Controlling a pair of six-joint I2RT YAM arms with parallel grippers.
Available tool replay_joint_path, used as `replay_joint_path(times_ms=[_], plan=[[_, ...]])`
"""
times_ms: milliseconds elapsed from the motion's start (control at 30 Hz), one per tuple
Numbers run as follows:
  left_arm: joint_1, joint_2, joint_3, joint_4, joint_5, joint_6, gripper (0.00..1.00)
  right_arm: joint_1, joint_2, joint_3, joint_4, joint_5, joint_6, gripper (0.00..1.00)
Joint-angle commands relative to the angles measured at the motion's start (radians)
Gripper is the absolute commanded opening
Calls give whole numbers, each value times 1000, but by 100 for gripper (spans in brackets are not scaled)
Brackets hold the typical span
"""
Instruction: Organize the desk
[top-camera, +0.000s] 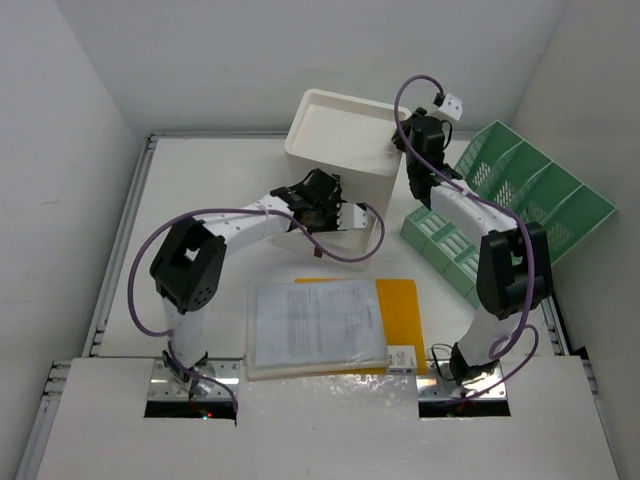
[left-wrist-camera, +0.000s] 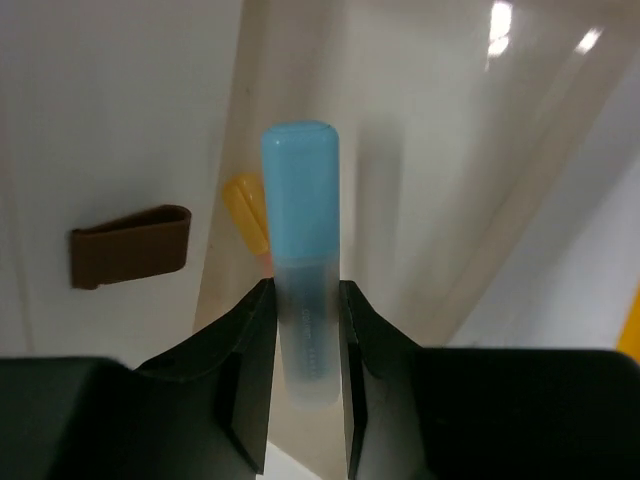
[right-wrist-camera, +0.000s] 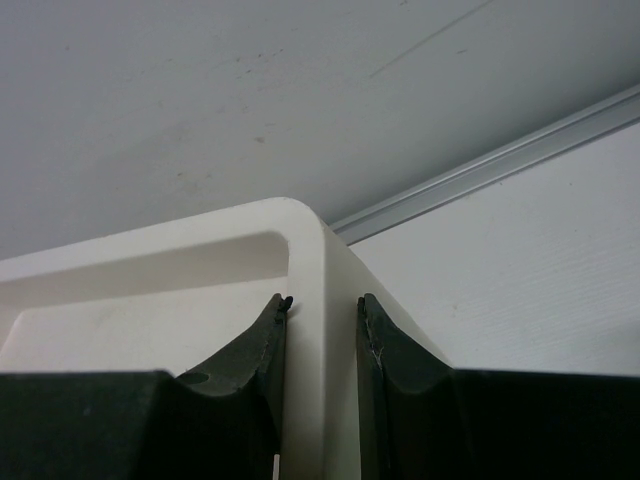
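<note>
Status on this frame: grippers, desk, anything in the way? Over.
Left gripper shut on blue-capped marker. Right gripper clamped on white box rim. Desk untidy: papers, yellow folder loose. No obstruction seen.

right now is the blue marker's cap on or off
On: the blue cap covers the end of the marker held in the left gripper.

Desk (top-camera: 220, 170): white top, metal rails (top-camera: 128, 215) along its edges.
Box (top-camera: 330, 150): white, far side, at my right gripper (right-wrist-camera: 322, 305).
Rack (top-camera: 520, 200): green, I see it just right of that gripper.
Folder (top-camera: 400, 305): yellow, papers (top-camera: 315, 325) on it, nearer me than my left gripper (top-camera: 360, 215).
Clip (left-wrist-camera: 130, 245): brown, beside my left gripper.
</note>
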Motion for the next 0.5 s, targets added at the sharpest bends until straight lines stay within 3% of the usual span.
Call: replay_joint_path(times_ms=[0,33,67,133,167,200,233,467], plan=[[-15,-7,81,77,-101,122,5,14,38,-40,-213,-109,-29,0],[-19,16,89,82,-112,123,10,12,39,-40,-211,-109,-32,0],[-24,28,119,73,-117,117,32,13,39,-41,-213,-110,-37,0],[-23,48,150,60,-157,73,53,12,39,-44,-211,-112,-41,0],[-24,47,153,57,-167,65,77,12,39,-44,-210,-112,-41,0],[-23,38,147,57,-172,61,83,12,39,-44,-208,-115,-41,0],[-24,4,137,57,-168,58,99,12,41,-43,-207,-116,-40,0],[-23,-235,66,-33,-25,-53,100,13,67,-43,-216,-90,23,0]])
